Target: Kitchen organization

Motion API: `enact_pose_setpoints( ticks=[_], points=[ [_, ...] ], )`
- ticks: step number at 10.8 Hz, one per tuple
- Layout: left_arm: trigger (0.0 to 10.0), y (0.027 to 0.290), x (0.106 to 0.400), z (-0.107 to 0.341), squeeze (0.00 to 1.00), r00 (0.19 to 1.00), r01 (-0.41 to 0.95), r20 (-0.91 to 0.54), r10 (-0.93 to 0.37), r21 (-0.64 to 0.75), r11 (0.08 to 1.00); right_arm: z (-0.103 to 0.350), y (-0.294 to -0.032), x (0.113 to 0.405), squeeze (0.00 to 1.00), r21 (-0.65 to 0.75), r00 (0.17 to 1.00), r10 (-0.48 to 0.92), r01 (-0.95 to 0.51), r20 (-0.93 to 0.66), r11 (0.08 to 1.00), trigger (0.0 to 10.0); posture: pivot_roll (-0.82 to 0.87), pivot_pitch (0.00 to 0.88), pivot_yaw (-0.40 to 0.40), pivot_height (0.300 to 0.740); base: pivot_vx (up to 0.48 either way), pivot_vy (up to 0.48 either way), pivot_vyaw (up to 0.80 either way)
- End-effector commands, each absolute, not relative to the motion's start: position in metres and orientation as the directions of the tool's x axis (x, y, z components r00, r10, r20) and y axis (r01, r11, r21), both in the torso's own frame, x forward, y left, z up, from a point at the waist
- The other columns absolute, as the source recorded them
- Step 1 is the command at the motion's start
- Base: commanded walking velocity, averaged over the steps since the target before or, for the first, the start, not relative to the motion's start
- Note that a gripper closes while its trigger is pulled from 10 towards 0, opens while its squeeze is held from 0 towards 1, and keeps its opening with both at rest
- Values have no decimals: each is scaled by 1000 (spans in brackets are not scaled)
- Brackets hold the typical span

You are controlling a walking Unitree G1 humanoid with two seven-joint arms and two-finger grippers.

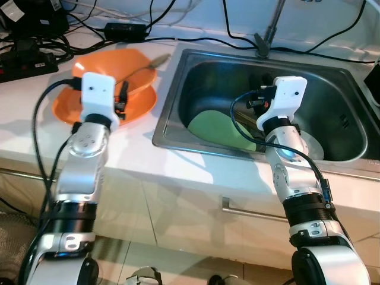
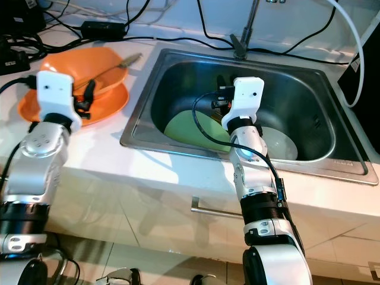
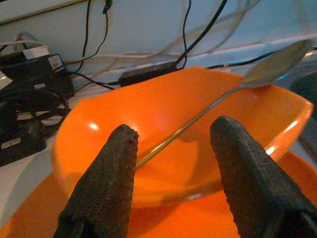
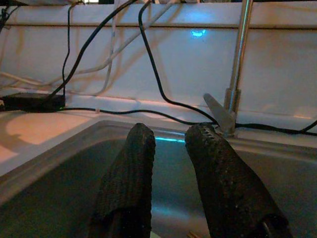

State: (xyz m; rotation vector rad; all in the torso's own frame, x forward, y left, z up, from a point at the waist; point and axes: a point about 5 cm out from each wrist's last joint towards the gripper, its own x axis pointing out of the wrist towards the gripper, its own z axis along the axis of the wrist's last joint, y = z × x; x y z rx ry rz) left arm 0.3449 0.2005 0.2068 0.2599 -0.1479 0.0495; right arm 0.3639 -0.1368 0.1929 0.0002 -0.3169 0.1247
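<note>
An orange bowl [image 1: 116, 64] sits on an orange plate [image 1: 141, 107] on the white counter, left of the sink. A metal spoon [image 3: 277, 67] rests in the bowl, its head over the rim toward the sink. My left gripper [image 3: 173, 139] hovers open just in front of the bowl, its fingers either side of the spoon's handle without touching it. My right gripper [image 4: 170, 134] hangs over the steel sink [image 1: 172, 101], open a narrow gap with nothing between its fingers. A green plate [image 1: 217, 127] and a white dish [image 1: 312, 145] lie in the basin.
The faucet [image 1: 270, 29] rises behind the sink. Black cables, a power adapter [image 1: 124, 29] and a power strip [image 1: 24, 59] crowd the counter's back left. A drawer handle [image 1: 249, 211] runs below the counter edge.
</note>
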Motion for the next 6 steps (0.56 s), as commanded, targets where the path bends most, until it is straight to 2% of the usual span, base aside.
enact_pose_setpoints(
  ticks=[1, 6],
  points=[
    [10000, 206, 342, 202, 0, 991, -88, 122, 57, 261, 961, 197, -138, 363, 0, -20, 939, 119, -120, 322, 993, 10000, 51, 90, -63, 740, 0, 0, 0],
    [10000, 230, 336, 202, 0, 987, -151, 106, 124, 309, 939, 197, -140, 365, 0, -23, 942, 116, -114, 316, 993, 10000, 51, 88, -64, 740, 0, 0, 0]
  ],
)
